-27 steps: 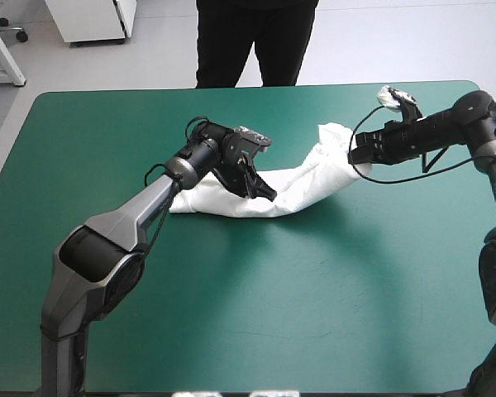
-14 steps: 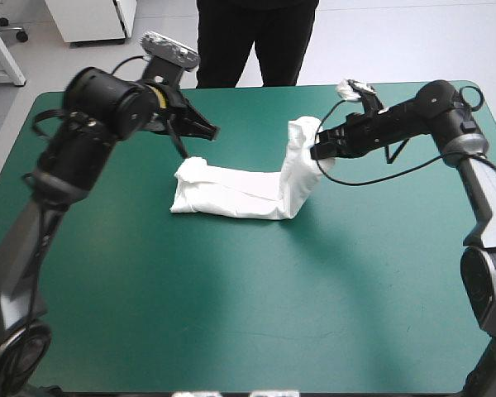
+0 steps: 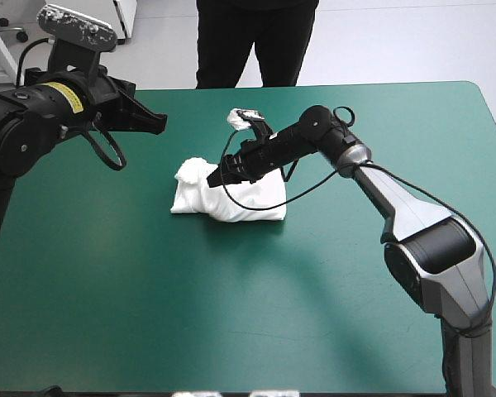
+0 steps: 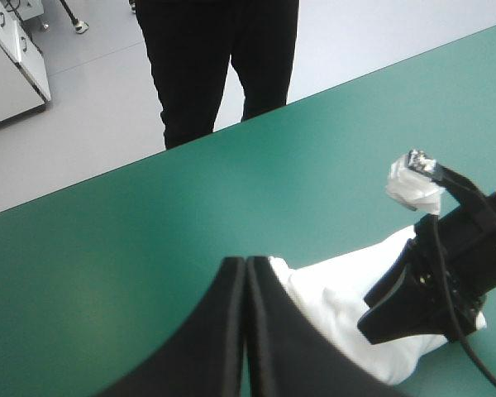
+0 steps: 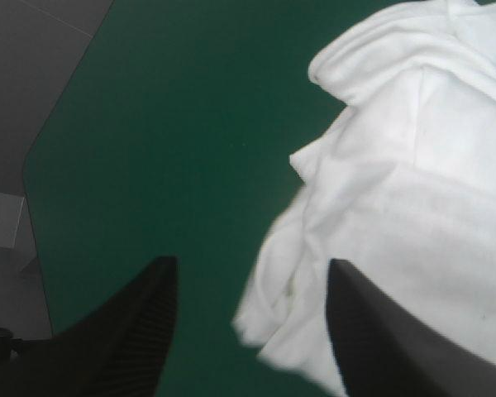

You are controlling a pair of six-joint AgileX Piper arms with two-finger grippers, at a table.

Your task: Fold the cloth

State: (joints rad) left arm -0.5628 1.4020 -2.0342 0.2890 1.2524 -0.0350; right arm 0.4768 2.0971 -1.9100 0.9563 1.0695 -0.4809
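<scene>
The white T-shirt lies as a folded bundle at the middle of the teal-green table, slightly toward the far side. My right gripper hovers low over the bundle's left end, fingers open. In the right wrist view the T-shirt lies ahead, one loose edge reaching in between the spread fingers of the right gripper. My left gripper is raised high above the table's far left, shut and holding nothing. In the left wrist view the left gripper forms one pointed arch, with the T-shirt and the right gripper beyond it.
Bare teal-green cover surrounds the bundle on every side. The table's far edge runs beyond the left gripper. The table's left edge shows past the right gripper.
The right gripper carried the T-shirt's right end leftward over the rest, making a shorter bundle, and now stands open. The left gripper rose to the far left.
</scene>
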